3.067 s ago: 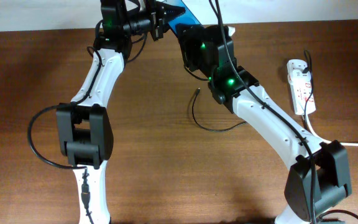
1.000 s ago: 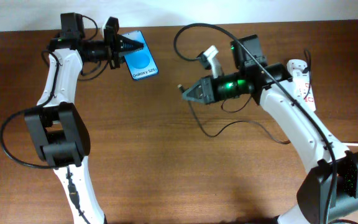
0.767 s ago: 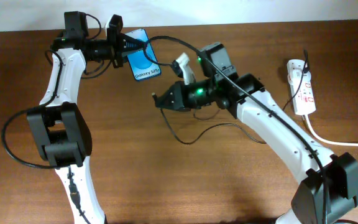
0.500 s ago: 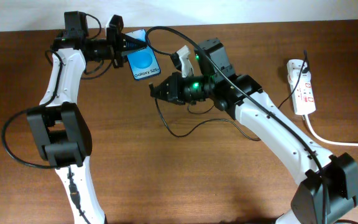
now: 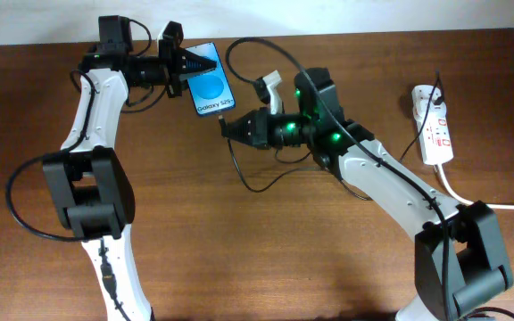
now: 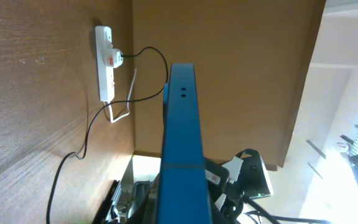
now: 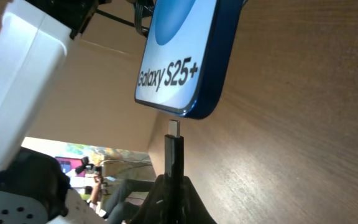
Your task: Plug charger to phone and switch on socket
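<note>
Seen from overhead, the left gripper (image 5: 202,64) clamps a small blue-screened smartphone with a blue edge (image 5: 211,89) at upper centre-left. The right gripper (image 5: 226,127) pinches the end of a thin black charger cable (image 5: 242,175), which loops over the brown wooden table (image 5: 239,259). In the right wrist view, its plug tip (image 7: 174,127) sits just at the phone's bottom edge; whether it has entered cannot be told. A white elongated power strip with red switch marks (image 5: 433,125) lies at the right edge, well apart.

Phone (image 7: 180,53) screen strip reads "Galaxy S25+"; socket (image 5: 432,122) red markings perhaps lettering, too small to read.
</note>
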Controlling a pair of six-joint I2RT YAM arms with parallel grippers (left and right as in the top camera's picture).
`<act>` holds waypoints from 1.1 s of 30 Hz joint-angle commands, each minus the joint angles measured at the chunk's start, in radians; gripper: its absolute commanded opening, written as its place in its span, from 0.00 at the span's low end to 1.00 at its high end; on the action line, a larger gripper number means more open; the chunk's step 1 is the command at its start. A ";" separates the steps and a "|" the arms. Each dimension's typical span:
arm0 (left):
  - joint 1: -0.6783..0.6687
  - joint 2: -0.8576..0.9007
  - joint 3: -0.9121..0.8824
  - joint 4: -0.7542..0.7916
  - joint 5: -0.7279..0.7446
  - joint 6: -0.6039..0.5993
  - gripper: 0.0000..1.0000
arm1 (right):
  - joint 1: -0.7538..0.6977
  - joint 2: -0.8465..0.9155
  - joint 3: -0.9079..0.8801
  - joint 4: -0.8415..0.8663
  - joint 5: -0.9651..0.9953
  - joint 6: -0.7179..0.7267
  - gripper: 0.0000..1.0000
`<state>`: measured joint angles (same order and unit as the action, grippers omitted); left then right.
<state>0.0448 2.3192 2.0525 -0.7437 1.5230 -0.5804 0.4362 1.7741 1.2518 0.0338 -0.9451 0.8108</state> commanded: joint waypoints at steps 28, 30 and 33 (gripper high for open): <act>-0.023 -0.007 0.007 0.010 0.051 0.037 0.00 | -0.039 -0.002 -0.003 0.023 0.000 0.058 0.04; -0.023 -0.007 0.007 0.010 0.051 0.037 0.00 | -0.038 -0.002 -0.003 0.019 0.013 0.058 0.04; -0.025 -0.007 0.007 0.010 0.051 0.037 0.00 | -0.038 -0.002 -0.003 0.019 0.038 0.059 0.04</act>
<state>0.0235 2.3192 2.0525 -0.7353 1.5177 -0.5636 0.4129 1.7741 1.2514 0.0532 -0.9726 0.8715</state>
